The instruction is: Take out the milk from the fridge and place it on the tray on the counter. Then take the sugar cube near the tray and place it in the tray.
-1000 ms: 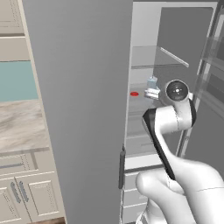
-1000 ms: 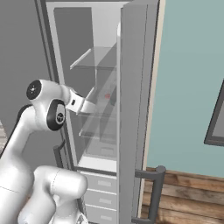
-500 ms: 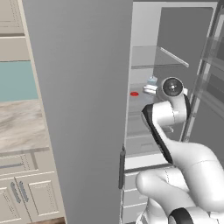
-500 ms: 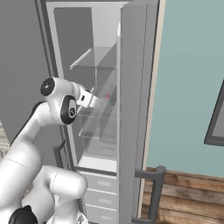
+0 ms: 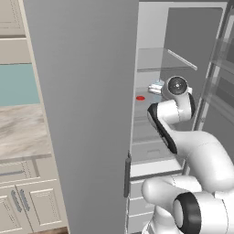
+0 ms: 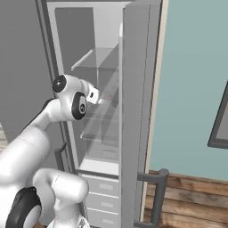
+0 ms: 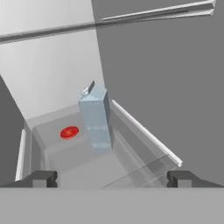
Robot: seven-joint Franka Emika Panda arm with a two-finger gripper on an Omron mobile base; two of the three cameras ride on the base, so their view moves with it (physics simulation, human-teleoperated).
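Right now we're on step one, the reach into the open fridge [image 5: 91, 114] for the milk [image 7: 97, 119]; nothing grasped yet. In the hand view the gripper [image 7: 111, 178] has its jaws spread wide and empty, with the carton dead ahead at 12 o'clock, clear of both tips and well apart from them. Next move, as we judge it: push straight forward until the carton sits between the jaws, close on its body, then lift and back out without clipping the glass shelf above. Milk stands upright on a fridge shelf [image 7: 78, 159], a pale blue-grey rectangular carton with a folded top, slim and tall so it could tip if nudged. A small flat red disc [image 7: 69, 132] lies on the shelf just beside it at 9 o'clock. Counter [image 5: 20, 130] shows at 9 o'clock of the fridge door in the left base view
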